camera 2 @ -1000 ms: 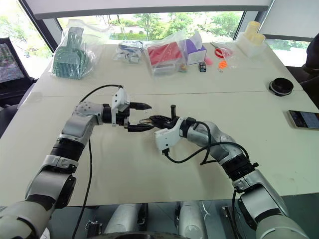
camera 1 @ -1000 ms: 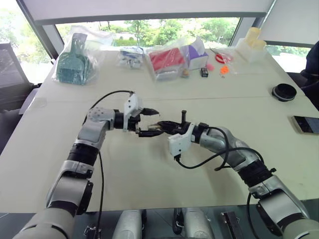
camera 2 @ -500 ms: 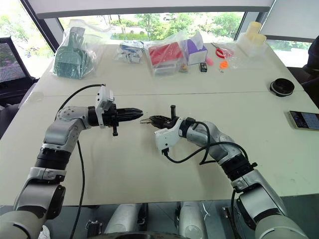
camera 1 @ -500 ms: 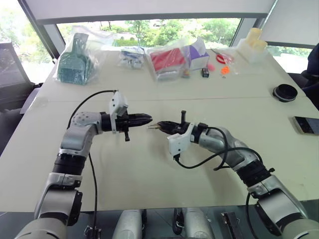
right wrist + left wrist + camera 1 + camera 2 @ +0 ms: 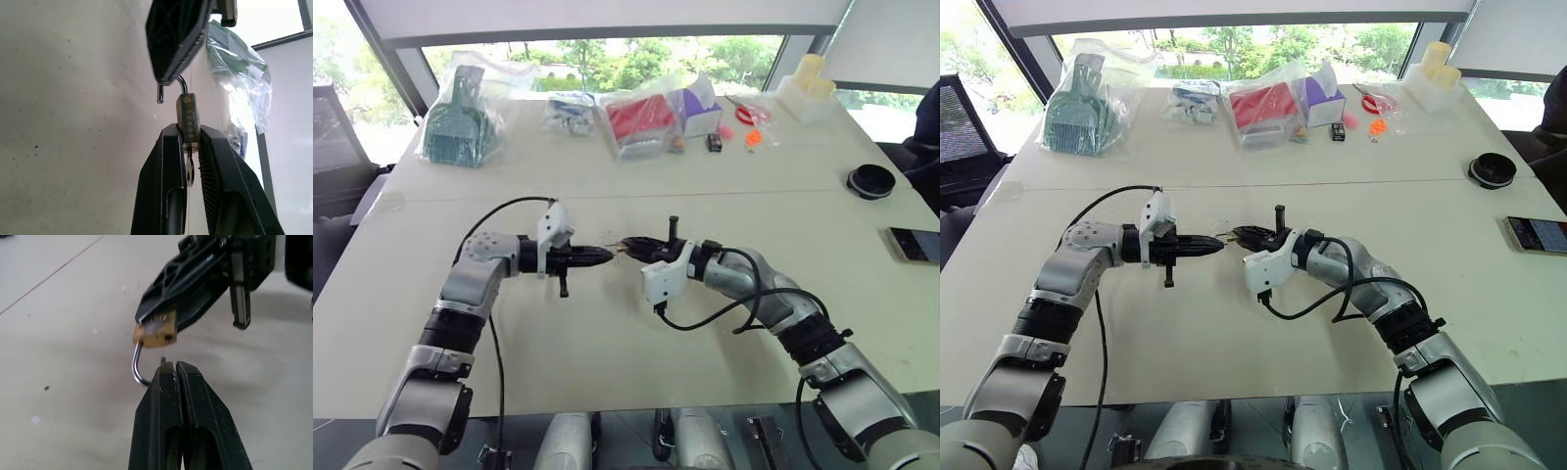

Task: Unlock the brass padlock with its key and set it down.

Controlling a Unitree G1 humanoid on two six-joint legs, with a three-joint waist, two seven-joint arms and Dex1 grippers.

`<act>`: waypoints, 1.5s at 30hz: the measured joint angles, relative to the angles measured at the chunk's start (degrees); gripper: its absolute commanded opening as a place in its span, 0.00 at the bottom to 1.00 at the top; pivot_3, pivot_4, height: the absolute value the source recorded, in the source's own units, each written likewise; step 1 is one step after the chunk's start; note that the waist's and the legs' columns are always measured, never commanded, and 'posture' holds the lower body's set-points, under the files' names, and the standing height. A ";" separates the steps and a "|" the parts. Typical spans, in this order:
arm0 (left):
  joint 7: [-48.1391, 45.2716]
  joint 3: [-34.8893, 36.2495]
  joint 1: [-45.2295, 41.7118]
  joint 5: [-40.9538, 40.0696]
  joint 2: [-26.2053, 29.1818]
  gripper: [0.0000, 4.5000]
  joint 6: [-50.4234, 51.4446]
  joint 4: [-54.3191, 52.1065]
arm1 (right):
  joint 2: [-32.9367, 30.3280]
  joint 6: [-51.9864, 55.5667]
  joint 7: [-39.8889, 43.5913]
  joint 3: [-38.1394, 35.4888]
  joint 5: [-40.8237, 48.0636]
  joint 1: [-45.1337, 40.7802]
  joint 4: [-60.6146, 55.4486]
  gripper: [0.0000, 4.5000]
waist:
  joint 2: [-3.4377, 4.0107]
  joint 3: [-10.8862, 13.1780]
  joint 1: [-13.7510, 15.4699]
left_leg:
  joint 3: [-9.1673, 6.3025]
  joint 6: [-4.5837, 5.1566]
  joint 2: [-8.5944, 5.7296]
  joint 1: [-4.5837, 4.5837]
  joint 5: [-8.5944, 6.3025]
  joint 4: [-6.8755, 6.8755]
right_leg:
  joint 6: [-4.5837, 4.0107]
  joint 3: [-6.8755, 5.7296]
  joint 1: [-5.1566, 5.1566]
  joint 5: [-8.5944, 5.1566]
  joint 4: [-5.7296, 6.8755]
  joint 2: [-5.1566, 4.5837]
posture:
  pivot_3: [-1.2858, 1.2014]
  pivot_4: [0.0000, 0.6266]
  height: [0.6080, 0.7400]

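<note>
Brass padlock point(image 5: 155, 333), pinched by its body between the black fingers of the right gripper point(image 5: 191, 139), held clear above the table point(image 5: 607, 343), roughly mid-table. Shackle point(image 5: 137, 364) is sprung: free leg hangs out of the body, hooked end in open air. Key point(image 5: 189, 169) sits in the keyway at the body's opposite end, between the right fingers.

Left gripper point(image 5: 174, 366), just beside padlock on the shackle side, fingers pressed fully together w/ nothing between them; tips lie close to the shackle's free end; contact cannot be told.

Change vs. a second ago: left gripper then stood wide open, its fingers around the padlock end at the right gripper's tips; half a second ago it had closed and drawn away to the left; now it is closed and back near the padlock, slightly lower. Right gripper & padlock have kept their place throughout.

Meaning for task: shackle already free, so unlocking appears done; what's left is setting the padlock down. Judged risk: small body gripped by thin faces, may twist or slip on release.

Outward from padlock: bagged clutter along the far edge incl. green scoop point(image 5: 455, 122) & red item point(image 5: 641, 117); black round lid point(image 5: 871, 181) & phone point(image 5: 913, 243) well apart to the right
</note>
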 measured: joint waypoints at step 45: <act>9.89 8.76 18.42 -4.58 9.48 0.00 8.52 -19.53 | -7.98 12.32 15.76 -5.57 18.87 6.89 -5.14 1.00 | 0.03 0.01 0.21 | -0.11 0.00 0.12 0.14 -0.01 -0.04 | -0.01 0.14 0.08 0.01 -0.03 -0.03 | 0.52 0.24 1.00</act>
